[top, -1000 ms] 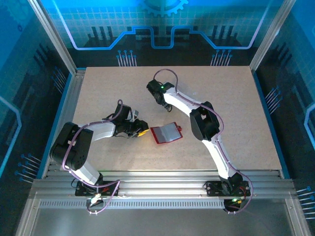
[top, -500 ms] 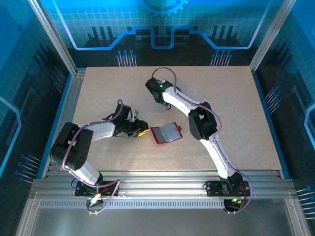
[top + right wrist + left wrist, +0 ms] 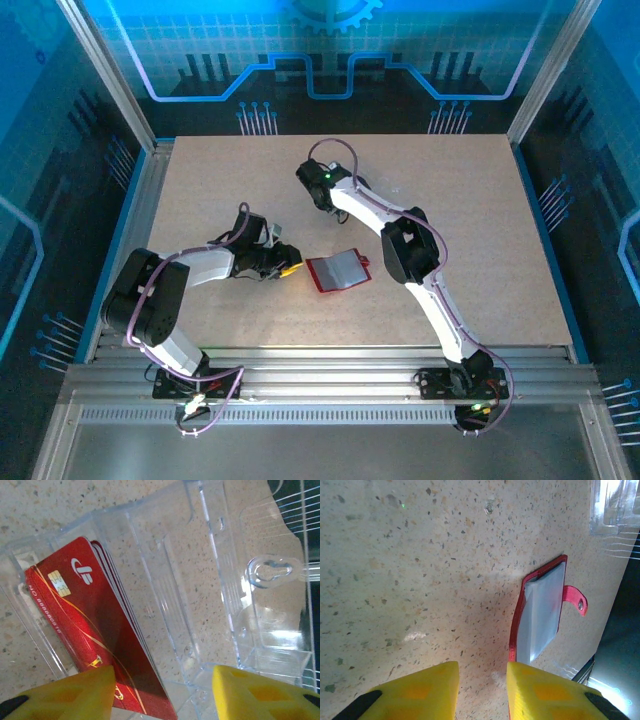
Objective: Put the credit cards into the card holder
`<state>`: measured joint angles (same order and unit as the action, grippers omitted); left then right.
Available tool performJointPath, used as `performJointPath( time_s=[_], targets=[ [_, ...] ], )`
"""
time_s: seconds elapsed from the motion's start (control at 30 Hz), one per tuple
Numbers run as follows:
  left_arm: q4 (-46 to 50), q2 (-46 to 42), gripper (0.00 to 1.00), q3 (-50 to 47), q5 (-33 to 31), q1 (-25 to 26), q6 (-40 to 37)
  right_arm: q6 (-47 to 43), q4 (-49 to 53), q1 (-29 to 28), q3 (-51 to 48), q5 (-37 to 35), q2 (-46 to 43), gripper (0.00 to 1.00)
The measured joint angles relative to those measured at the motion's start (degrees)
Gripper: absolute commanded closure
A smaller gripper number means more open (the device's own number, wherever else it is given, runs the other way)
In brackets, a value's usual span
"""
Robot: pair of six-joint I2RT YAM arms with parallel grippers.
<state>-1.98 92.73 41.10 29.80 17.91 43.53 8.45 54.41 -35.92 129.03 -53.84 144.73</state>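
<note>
The left arm (image 3: 200,265) lies low across the counter (image 3: 470,200). Its jaws stand a little apart with nothing between them, and bare counter shows in the gap. Just at their 3 o'clock in the overhead view lies the wallet (image 3: 338,271), spread open and flat. From the left wrist it sits at 1 o'clock, with its pale glossy pocket (image 3: 542,612) up and its clasp tab (image 3: 576,599) pointing away.

The right arm (image 3: 400,235) reaches out to about 11 o'clock of the wallet. There its jaws are about half open over a clear plastic box (image 3: 230,575). A stack of red cards (image 3: 85,620) leans against the box's left end. One yellow finger (image 3: 75,692) is over the stack's lower edge and the other is across the box, so nothing is gripped.

The likely trouble is in the pinch. The jaws straddle the box wall as well as the cards, so they may clamp plastic and lift or tip the light box. The cards lie tight together, so several could come up at once, or one could slip. Nothing pins the wallet, so it may skid when a card is pushed into it.
</note>
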Motion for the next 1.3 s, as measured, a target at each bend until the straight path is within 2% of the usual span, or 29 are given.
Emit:
performJointPath(
  time_s=[0.9, 1.13, 1.3],
  targets=[
    [0.0, 0.0, 0.68, 0.0, 0.0, 0.0, 0.0, -3.5, -1.1, 0.5, 1.2, -0.6, 0.0, 0.81],
    [0.0, 0.0, 0.68, 0.0, 0.0, 0.0, 0.0, -3.7, -0.8, 0.5, 1.2, 0.1, 0.0, 0.87],
    [0.0, 0.0, 0.68, 0.0, 0.0, 0.0, 0.0, -3.6, -0.5, 0.5, 1.3, 0.9, 0.0, 0.88]
  ],
)
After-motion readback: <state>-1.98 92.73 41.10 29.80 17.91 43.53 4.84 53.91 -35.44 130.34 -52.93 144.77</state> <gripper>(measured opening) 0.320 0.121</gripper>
